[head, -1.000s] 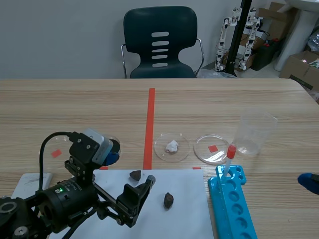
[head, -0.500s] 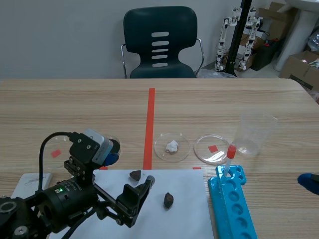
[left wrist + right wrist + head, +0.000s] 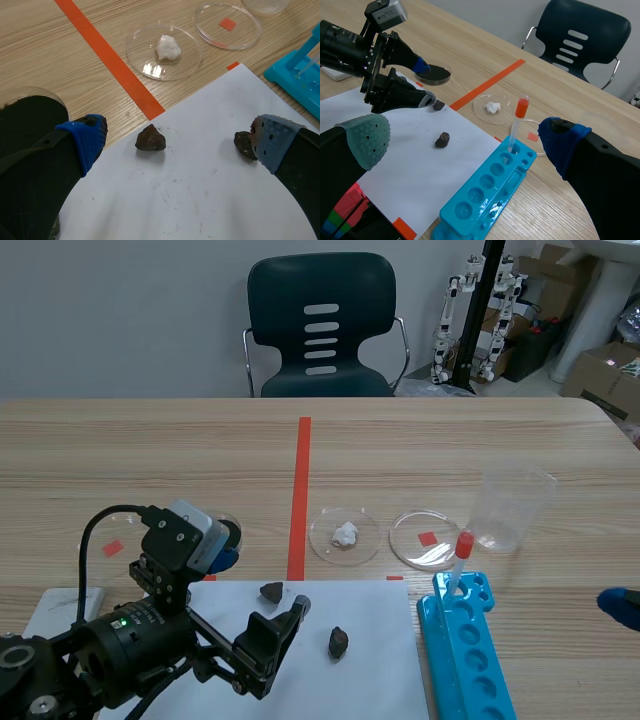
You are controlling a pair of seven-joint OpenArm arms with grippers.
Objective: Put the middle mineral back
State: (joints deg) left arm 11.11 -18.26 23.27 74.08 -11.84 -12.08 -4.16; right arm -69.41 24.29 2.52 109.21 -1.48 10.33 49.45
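Through the scene view I am looking at the white sheet (image 3: pixel 370 680) lying at the table's near edge. The left gripper (image 3: pixel 262 583) is hanging over the sheet's far left corner with its fingers spread. A dark mineral (image 3: pixel 271 591) is lying on the sheet just inside that far edge, below the gap between the fingers and gripped by neither. A second dark mineral (image 3: pixel 338 642) is sitting nearer the sheet's middle, apart from the first. Just beyond the sheet's far edge a clear dish (image 3: pixel 320 542) is holding a white lump (image 3: pixel 345 534), and an empty dish (image 3: pixel 412 552) is lying off the sheet's far right corner. A blue rack (image 3: pixel 470 660) is running along the sheet's right edge, carrying a red-capped tube (image 3: pixel 463 545) at its far end.

In the left wrist view I am seeing the gripper's two blue pads (image 3: pixel 86 141) standing wide apart above the sheet. The dark mineral is resting on the sheet between them, nearer the pad at the sheet's edge, close to the sheet's far edge. The second dark mineral is lying on the sheet right beside the other pad; I cannot tell whether they are touching.

In the right wrist view the right gripper (image 3: pixel 465 141) is hovering off the sheet's right side, its fingers splayed wide and gripping nothing. Both minerals are lying on the sheet, the dark mineral just beside the left gripper's nearer finger.
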